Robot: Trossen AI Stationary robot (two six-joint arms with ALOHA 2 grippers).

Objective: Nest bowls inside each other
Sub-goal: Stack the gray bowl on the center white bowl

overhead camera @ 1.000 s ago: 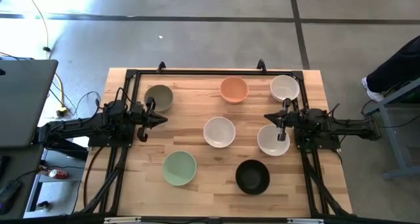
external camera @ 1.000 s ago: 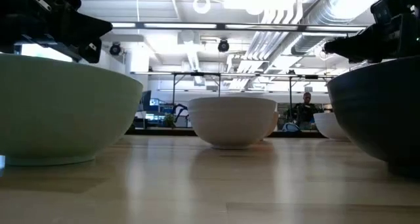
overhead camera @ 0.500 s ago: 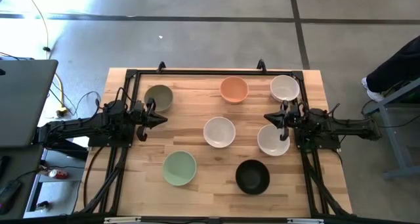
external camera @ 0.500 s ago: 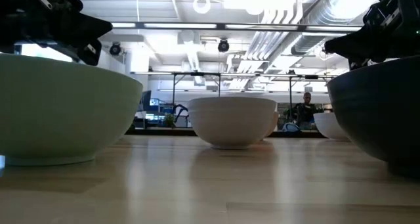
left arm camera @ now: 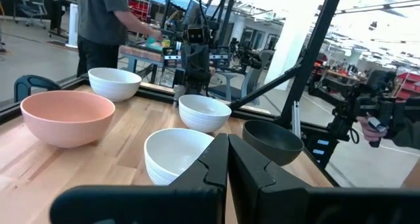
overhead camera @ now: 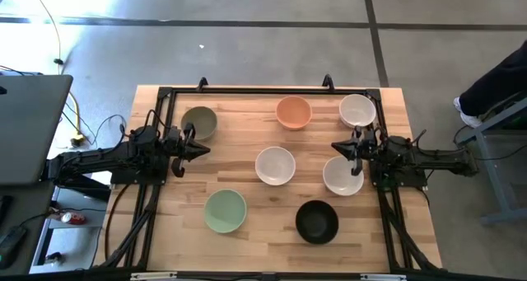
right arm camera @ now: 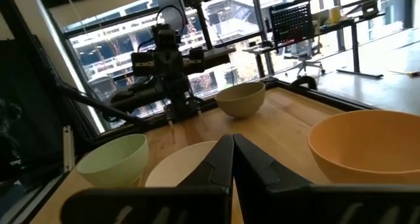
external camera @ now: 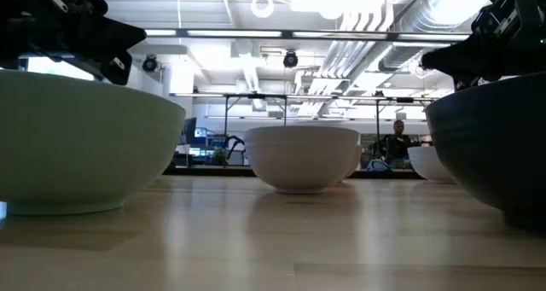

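Note:
Several bowls stand apart, each on its base, on the wooden table point(overhead camera: 247, 137): olive point(overhead camera: 199, 122), peach point(overhead camera: 293, 112) and white point(overhead camera: 356, 110) at the far side, white point(overhead camera: 275, 166) in the middle, white point(overhead camera: 342, 175) at the right, mint point(overhead camera: 225, 211) and black point(overhead camera: 317, 222) near the front. My left gripper point(overhead camera: 206, 150) is shut, level above the table's left side, beside the olive bowl. My right gripper point(overhead camera: 335, 147) is shut, level above the right side, over the far rim of the right white bowl. Each wrist view shows shut fingers, left point(left arm camera: 228, 142) and right point(right arm camera: 231, 140).
A black metal frame point(overhead camera: 247, 90) runs along the table's far edge and sides. A laptop point(overhead camera: 29, 124) sits off the table's left. A person point(left arm camera: 102, 20) stands in the room beyond the table. Bare wood lies between the bowls.
My right gripper has rolled about its own pointing line while staying in place, still shut. The bowls have not moved.

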